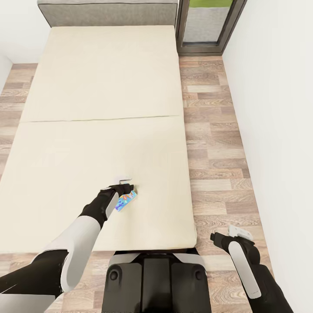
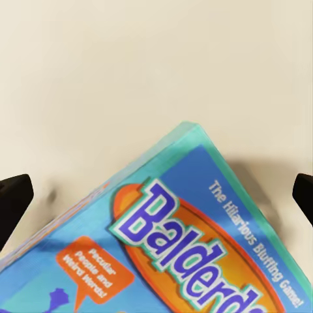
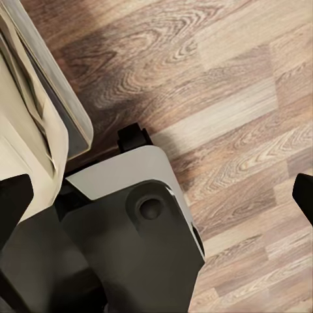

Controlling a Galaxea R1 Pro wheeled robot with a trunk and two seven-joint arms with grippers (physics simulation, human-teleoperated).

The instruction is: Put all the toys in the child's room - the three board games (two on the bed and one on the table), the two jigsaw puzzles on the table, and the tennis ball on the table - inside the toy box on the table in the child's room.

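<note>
At the bottom of the head view, the robot's dark base [image 1: 156, 282] stands against the foot of the bed [image 1: 104, 130], both arms reaching forward. At lower right the right pincer [image 1: 226, 234] hangs over the wood-plank floor [image 1: 217, 143] beside the bed's corner; its wrist view looks down on the base and floorboards, with dark fingertips [image 3: 13, 202] at both frame edges, so its jaws stand wide apart around nothing. Just left of centre, the left pincer [image 1: 124, 189] is down at the mattress, on or just over a small blue board game [image 1: 126, 201], the box lying tilted on the beige mattress near the bed's foot. The left wrist view shows that box [image 2: 189, 248] close up, its lid reading "Balderd…" and "The Hilarious Bluffing Game", with dark fingertips [image 2: 14, 202] spread to either frame edge: the jaws are apart, not yet clamped on it. Beyond, the bare mattress runs to the grey headboard [image 1: 106, 13] at the top of the frame, a dark-framed window [image 1: 208, 26] at upper right.

The step in hand appears to be picking up this bed-side game. The next move likely calls for squaring the jaws across the box's narrow span and closing on it before lifting; a thin box on a soft mattress may slide or tip.
</note>
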